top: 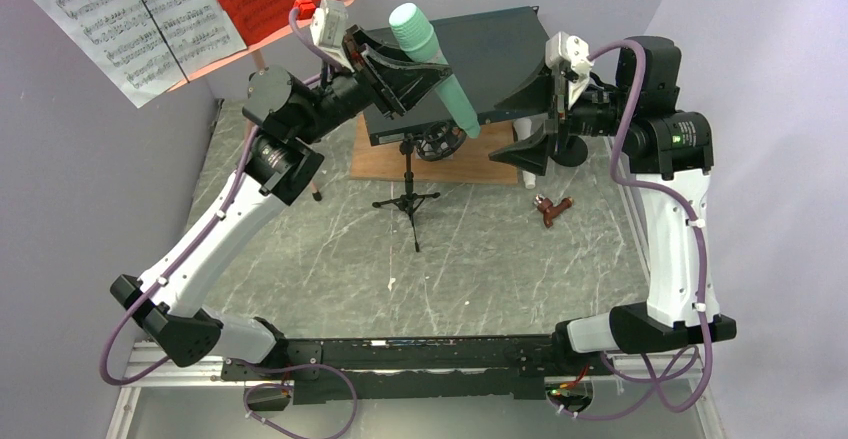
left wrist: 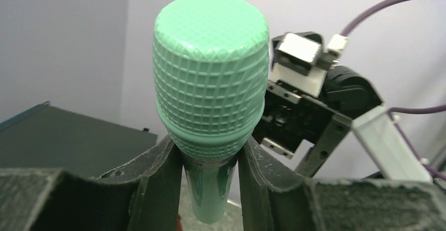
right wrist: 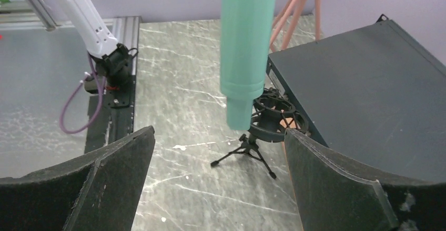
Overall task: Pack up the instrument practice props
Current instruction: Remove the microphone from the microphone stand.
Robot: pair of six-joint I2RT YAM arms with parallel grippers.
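L: I see the left gripper (left wrist: 210,170) clenched on the mint microphone (left wrist: 210,78) — head up, at the dark grey box's (right wrist: 368,94) front edge | R: right gripper (right wrist: 218,136) released, fingers wide | microphone tail just above the black mic stand's (top: 408,194) ring cradle (right wrist: 271,119) — beside the box

No legible text, label or number found — the white sheet-music pages (top: 130,14) carry printed staves, too small to read.
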